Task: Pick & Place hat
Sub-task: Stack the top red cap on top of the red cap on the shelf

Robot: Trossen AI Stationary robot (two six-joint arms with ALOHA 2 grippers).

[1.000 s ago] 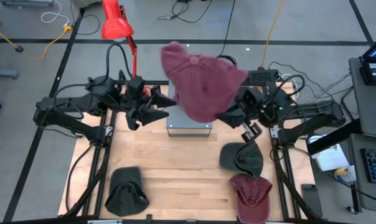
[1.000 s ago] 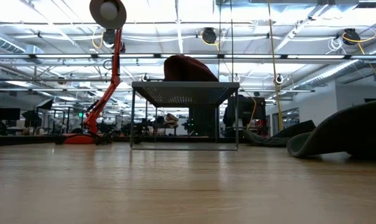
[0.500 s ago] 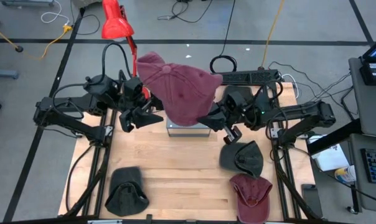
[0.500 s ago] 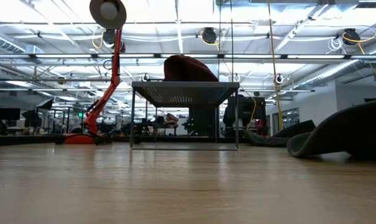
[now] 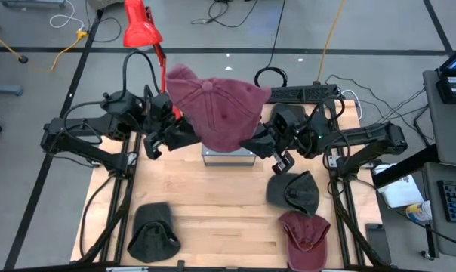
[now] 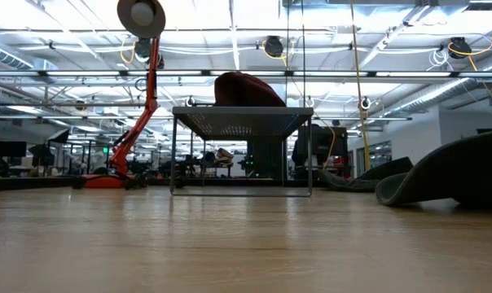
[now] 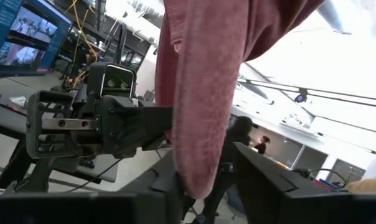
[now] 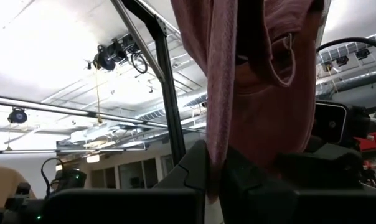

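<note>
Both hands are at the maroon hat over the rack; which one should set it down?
Likely the right hand: it pinches the maroon hat above the rack. The left hand grips the opposite edge.

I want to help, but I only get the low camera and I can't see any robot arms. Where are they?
Observer: Both are up by the stand. The left gripper and right gripper each pinch an edge of one maroon hat, held in the air.
Operator: What's under it?
Observer: The grey stand, partly hidden from above by that hat.
Operator: Any more hats?
Observer: Four lie on the table: a dark green hat, a dark grey hat, another dark hat and a second maroon hat. One more maroon hat is on the stand.
</note>
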